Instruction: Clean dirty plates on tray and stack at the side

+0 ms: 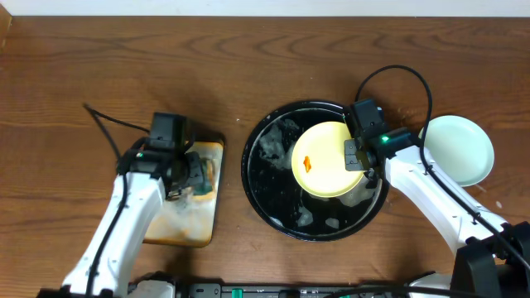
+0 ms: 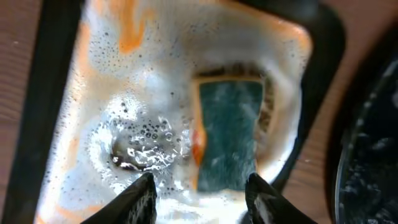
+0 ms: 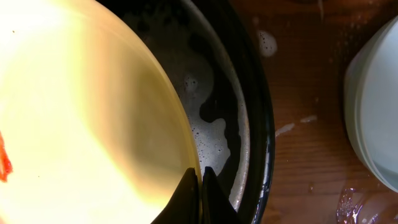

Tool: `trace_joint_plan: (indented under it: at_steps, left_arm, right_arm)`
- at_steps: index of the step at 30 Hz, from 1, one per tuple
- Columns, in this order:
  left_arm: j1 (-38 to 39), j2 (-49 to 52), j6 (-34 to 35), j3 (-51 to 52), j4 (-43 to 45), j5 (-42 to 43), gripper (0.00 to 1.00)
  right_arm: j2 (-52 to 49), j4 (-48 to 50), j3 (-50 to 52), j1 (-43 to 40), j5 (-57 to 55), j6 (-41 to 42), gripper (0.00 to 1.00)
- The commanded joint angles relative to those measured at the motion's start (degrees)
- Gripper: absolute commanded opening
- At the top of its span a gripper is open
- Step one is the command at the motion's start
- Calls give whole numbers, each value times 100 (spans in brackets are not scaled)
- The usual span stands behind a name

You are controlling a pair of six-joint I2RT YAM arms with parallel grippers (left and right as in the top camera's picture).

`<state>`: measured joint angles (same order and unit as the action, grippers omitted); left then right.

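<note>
Two arms are coming in from the near edge of the worktop (image 1: 124, 50), one on each side. The left end effector (image 2: 202, 193) is hanging half open over the rectangular tray (image 1: 186, 232), its fingers standing apart with nothing clamped between them. The near end of the sponge (image 2: 229, 130) is lying just below the gap. The sponge is showing a dark green face and is sitting in white suds streaked with orange.

The right end effector (image 3: 200, 186) is pinching fully closed on the rim of the yellow plate (image 1: 327, 159). That plate is small, round and pale yellow, and it is carrying a small orange smear (image 1: 307, 163) left of its middle. It is sitting over the right half of the black tray (image 1: 248, 157). Whether its far side is touching the tray floor, I cannot tell. The tray is round, with a raised rim, and is glistening wet, with foam (image 1: 273, 145) clinging to its floor.

Just right of the tray, a blue-green plate (image 1: 460, 149) is resting on the worktop, apart from the rim. The worktop is showing dark brown wood grain, with wet spots near that plate. Beyond the trays it is running back to a pale strip at the far edge.
</note>
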<state>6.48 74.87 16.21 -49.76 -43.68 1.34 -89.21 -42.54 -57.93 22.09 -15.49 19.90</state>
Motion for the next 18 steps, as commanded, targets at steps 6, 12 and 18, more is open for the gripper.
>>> trace_joint_plan:
  at_steps: [6,12,18]
  left_arm:
    - [-4,485,-153,275,409,4,56]
    - [-2,1394,-400,367,1102,855,56]
    - [13,2216,-420,367,1250,962,44]
  right_arm:
    - [44,-9,-52,-15,-90,-66,1]
    - [44,-9,-52,-13,-74,-66,1]
    - [44,-9,-52,-15,-74,-66,1]
